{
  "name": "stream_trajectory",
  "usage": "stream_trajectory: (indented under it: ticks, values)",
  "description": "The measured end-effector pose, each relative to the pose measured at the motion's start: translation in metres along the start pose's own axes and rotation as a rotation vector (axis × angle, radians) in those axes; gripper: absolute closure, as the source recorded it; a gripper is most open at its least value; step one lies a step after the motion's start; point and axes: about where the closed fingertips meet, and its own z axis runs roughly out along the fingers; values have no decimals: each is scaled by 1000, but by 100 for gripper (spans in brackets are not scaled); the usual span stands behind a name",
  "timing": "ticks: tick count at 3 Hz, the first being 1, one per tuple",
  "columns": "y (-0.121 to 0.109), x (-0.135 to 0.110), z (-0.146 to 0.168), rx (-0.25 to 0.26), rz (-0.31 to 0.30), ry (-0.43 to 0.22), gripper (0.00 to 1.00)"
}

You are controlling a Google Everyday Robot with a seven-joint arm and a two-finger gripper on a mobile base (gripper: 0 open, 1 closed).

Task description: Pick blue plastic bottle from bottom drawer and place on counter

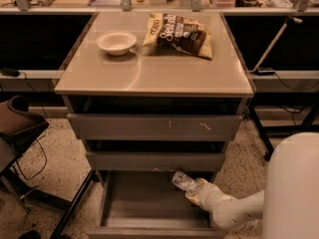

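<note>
Gripper (196, 191) clasps bottle (182, 181) well above drawer (144, 199) floor: lift step. Next: back out, raise, set on desk (164, 73).

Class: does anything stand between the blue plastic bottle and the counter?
Yes. The gripper meets the blue plastic bottle under the jutting middle drawer; the top drawer juts above. A bowl and snack bag sit at the back of the counter.

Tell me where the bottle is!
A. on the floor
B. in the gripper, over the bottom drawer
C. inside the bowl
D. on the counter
B: the gripper holds the bottle over the bottom drawer; the counter has just a bowl and a snack bag.
</note>
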Motion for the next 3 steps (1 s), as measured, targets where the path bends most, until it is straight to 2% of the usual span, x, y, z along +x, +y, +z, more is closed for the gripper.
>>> stream_trajectory:
  ticks: [1, 2, 3]
  values:
    - [7, 12, 10, -7, 46, 18, 100]
    - [8, -14, -2, 24, -9, 25, 100]
    - [13, -88, -34, 82, -182, -16, 100]
